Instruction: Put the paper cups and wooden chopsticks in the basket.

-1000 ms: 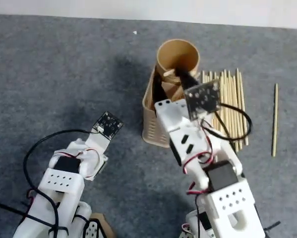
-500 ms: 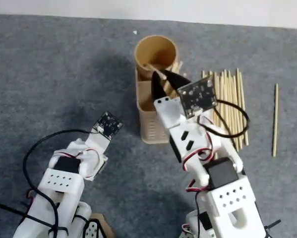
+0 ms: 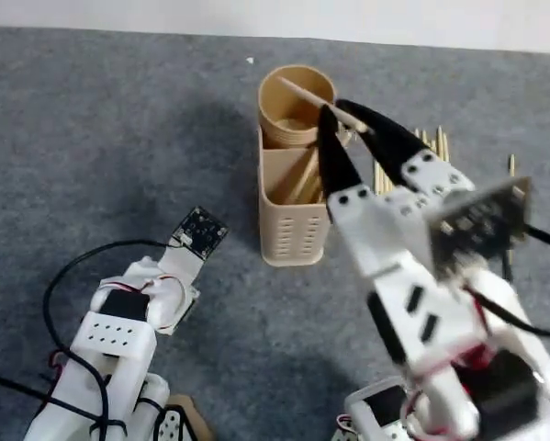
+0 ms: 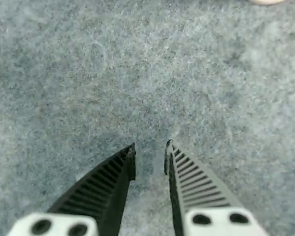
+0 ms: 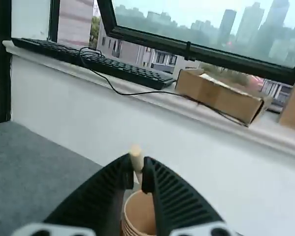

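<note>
Over the basket (image 3: 293, 234) mid-surface (image 3: 118, 110), high view: right hand (image 3: 332, 107) closed on one chopstick (image 3: 297, 90) slanting across the paper cups (image 3: 284, 124), which sit stacked in the far compartment. Loose chopsticks (image 3: 431, 147) lie right of the basket. Left wrist view: left hand (image 4: 149, 157) slightly open, holding nothing, above the surface. Right wrist view: stick end nipped between fingers (image 5: 172, 196), cups below. Sticks are probably light, stiff, smooth and prone to rolling; best pinched mid-length.

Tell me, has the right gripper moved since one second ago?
Yes. The right gripper, shut on a chopstick, has risen toward the camera; its wrist has swung right, now overlapping the lone chopstick.
</note>
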